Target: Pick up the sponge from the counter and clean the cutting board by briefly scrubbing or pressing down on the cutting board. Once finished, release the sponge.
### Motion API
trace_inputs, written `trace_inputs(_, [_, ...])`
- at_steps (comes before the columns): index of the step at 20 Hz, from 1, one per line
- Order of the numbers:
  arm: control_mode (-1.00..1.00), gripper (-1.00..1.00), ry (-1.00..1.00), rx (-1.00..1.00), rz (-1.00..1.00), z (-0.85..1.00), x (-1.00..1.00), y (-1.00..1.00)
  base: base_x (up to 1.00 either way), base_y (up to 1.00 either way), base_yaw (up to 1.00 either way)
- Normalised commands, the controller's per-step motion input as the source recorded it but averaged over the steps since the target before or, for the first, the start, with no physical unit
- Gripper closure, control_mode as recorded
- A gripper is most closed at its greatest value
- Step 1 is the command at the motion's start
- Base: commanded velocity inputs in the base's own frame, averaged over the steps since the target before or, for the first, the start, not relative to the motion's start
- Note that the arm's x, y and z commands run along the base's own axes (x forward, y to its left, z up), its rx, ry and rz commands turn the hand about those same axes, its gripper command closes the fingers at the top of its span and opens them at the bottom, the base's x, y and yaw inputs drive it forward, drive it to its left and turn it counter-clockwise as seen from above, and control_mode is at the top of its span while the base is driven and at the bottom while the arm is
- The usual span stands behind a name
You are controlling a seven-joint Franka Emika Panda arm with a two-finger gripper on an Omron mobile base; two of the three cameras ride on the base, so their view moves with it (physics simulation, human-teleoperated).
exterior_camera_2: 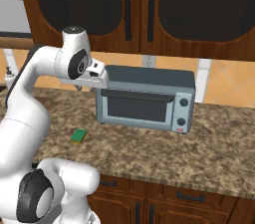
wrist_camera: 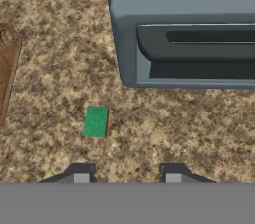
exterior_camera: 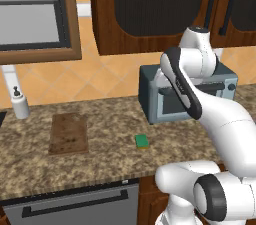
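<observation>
Hand view: flat green sponge [wrist_camera: 95, 122] on speckled, seemingly granite counter [wrist_camera: 164, 123].

Mottled granite-look counter [exterior_camera: 110, 154], speckled wooden cutting board [exterior_camera: 68, 133] (matt), smooth grey toaster oven [exterior_camera_2: 144, 98]

Left base view: on the surface [exterior_camera: 110, 141] the sponge [exterior_camera: 142, 141] lies at centre, the cutting board [exterior_camera: 69, 133] well apart to its left, the toaster oven [exterior_camera: 170, 96] behind it, upper right; my hand [wrist_camera: 127, 177] hangs above.
</observation>
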Motion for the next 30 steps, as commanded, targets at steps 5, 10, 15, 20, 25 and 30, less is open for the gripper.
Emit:
trace_inputs(5, [-1.0,-1.0,0.0,-0.03,0.0,-0.13,-0.09,0.48,0.0,0.0,0.0])
trace_inputs(10, [-1.0,-1.0,0.03,0.0,0.0,-0.71,-0.02,0.77,0.0,0.0,0.0])
trace_inputs(15, [-1.0,-1.0,0.06,0.03,0.0,-0.72,0.0,0.16,0.0,0.0,0.0])
trace_inputs(20, [-1.0,-1.0,0.02,0.0,0.0,-0.7,0.0,0.0,0.0,0.0,0.0])
trace_inputs(25, [-1.0,-1.0,0.0,0.02,0.0,-0.54,0.0,0.0,0.0,0.0,0.0])
trace_inputs(30, [-1.0,-1.0,0.0,0.0,0.0,-0.54,0.0,0.0,0.0,0.0,0.0])
